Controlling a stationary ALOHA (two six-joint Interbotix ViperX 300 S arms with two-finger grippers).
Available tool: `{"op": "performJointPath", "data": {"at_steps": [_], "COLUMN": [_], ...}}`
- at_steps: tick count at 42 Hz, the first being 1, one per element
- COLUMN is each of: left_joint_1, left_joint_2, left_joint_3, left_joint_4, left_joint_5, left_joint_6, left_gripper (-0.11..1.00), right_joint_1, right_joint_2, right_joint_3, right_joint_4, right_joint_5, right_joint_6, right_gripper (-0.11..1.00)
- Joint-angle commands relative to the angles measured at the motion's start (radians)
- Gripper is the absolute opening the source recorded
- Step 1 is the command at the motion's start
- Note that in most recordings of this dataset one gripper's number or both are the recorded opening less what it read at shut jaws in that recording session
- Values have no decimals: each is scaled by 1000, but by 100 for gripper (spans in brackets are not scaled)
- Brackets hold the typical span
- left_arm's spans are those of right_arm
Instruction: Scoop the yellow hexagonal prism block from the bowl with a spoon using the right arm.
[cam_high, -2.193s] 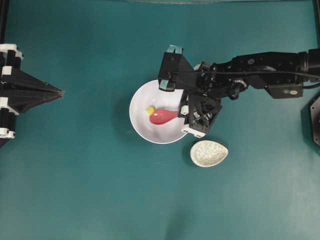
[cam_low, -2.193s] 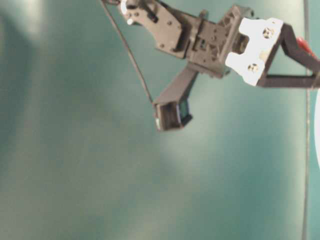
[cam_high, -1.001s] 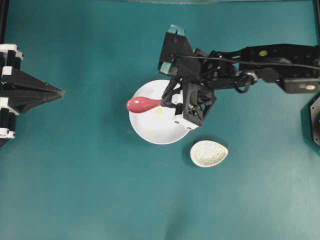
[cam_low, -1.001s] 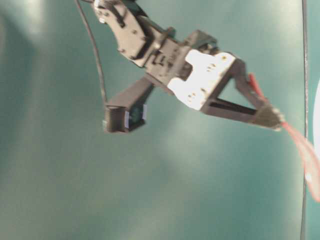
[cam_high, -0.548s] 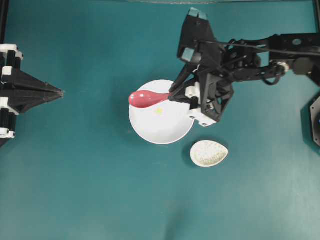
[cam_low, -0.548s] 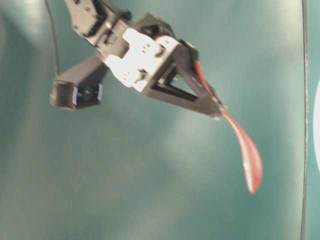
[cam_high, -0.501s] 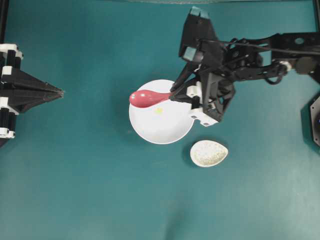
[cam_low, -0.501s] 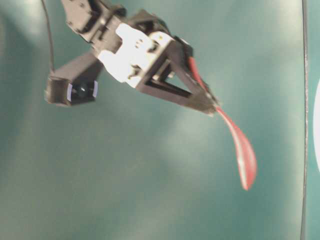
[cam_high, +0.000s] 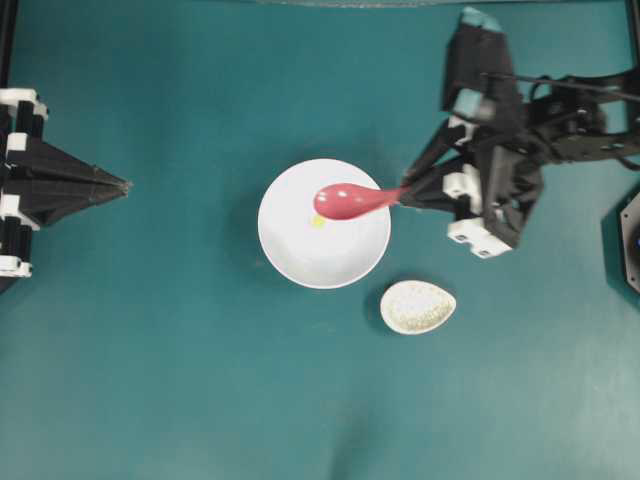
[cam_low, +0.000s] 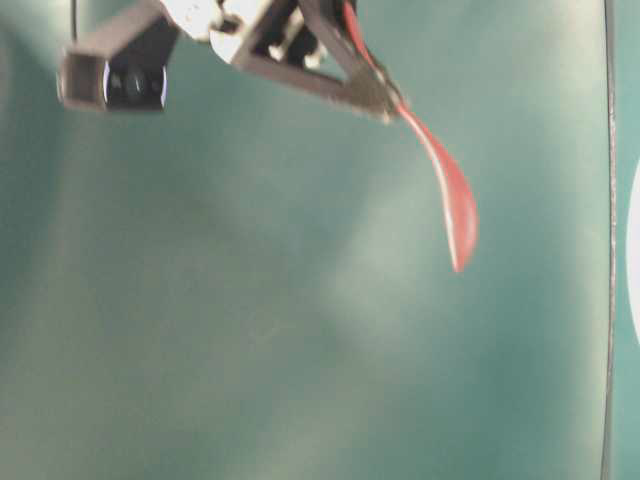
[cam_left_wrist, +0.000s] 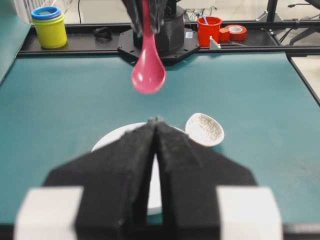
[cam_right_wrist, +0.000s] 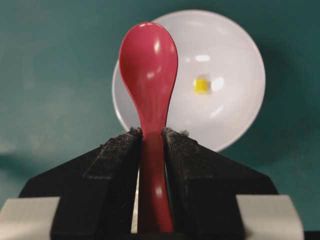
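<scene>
Spoon first: I see the glossy pink-red soup spoon clamped by its handle between the black right gripper, its empty scoop raised above the wide round white bowl. Inside that bowl lies the tiny bright yellow hexagonal block. Beside the bowl sits a speckled off-white oval dish. Well apart from the bowl, the black left gripper has its fingers pressed together on nothing.

gripper clamping spoon, bowl, yellow block
</scene>
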Motion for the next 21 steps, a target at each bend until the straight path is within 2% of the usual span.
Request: {"op": "performJointPath", "data": {"at_steps": [1, 11, 21], "left_joint_1": [2, 2, 2], "left_joint_2": [9, 9, 9], "left_joint_3": [-14, -14, -14], "left_joint_4": [3, 3, 3], "left_joint_5": [-3, -5, -5], "left_joint_6": [-2, -2, -2], "left_gripper": [0, 0, 0], "right_joint_1": [2, 0, 0], "right_joint_2": [-55, -117, -115], "right_joint_3": [8, 40, 41], "right_joint_4": [-2, -5, -5], "right_joint_5": [-9, -9, -6], "right_joint_6": [9, 14, 14], "right_gripper": [23, 23, 23]}}
